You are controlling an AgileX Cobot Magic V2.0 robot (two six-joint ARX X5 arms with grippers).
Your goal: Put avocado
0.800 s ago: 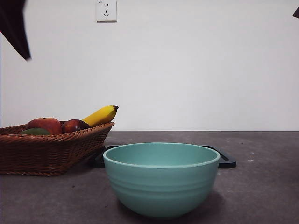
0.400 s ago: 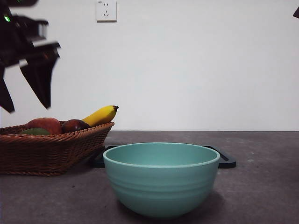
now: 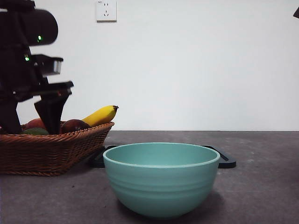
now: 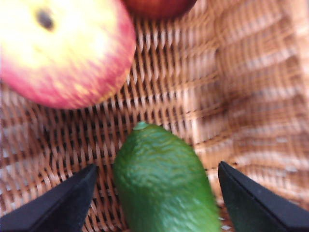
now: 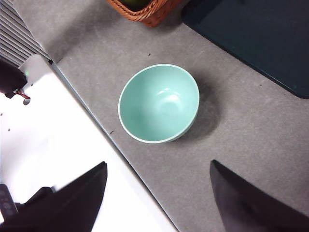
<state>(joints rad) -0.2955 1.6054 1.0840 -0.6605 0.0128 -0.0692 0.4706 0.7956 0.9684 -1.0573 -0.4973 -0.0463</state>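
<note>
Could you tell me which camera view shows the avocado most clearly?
The left wrist view: the avocado fills it, lying on the basket weave between the left gripper's open jaws. The front view shows only a green sliver above the rim; the right wrist view, barely a glimpse.

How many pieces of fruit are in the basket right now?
4 visible: an avocado between the open left gripper fingers, a red-yellow apple beside it, a dark red fruit, and a banana on the basket rim. More may be hidden.
</note>
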